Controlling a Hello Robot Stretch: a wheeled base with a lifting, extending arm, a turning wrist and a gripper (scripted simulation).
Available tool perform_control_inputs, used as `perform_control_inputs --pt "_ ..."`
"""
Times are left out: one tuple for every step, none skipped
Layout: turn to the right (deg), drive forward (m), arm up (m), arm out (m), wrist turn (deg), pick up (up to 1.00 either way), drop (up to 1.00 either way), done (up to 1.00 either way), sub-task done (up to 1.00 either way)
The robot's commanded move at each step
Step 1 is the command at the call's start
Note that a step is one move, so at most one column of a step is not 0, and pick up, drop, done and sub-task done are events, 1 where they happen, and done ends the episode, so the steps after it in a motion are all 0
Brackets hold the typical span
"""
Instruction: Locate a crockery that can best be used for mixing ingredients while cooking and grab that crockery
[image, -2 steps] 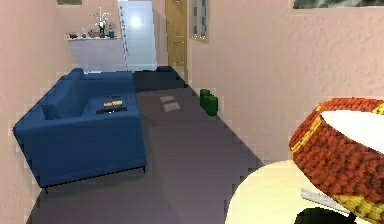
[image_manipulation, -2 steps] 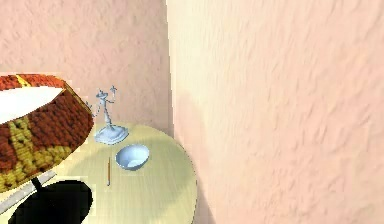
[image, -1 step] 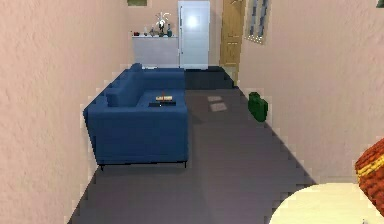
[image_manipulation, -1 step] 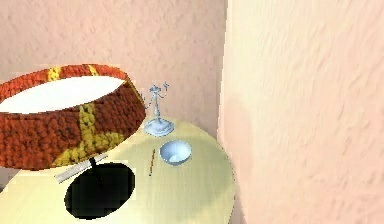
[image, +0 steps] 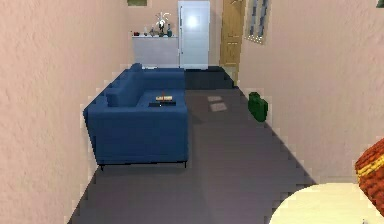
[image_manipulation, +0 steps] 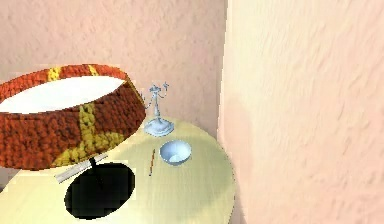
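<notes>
One small pale-blue bowl (image_manipulation: 175, 152) sits on the round cream table (image_manipulation: 205, 190), close to the wall corner. A pencil (image_manipulation: 151, 162) lies just beside it and a thin figurine (image_manipulation: 157, 108) stands behind. A lamp (image_manipulation: 65, 115) with a red and yellow shade stands on the same table. I judge the search finished and the reach next: I'd extend the arm toward the bowl, clear of the shade. I cannot tell the state of the gripper's fingers.

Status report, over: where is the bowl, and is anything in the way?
Pale bowl on round table. Thin stick lying beside it, small figurine behind. Lamp shade overhangs the table's left part.
</notes>
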Motion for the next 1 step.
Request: perform_control_inputs --pt "0.0 0.00 0.36 0.00 0.0 0.00 0.00 0.00 0.00"
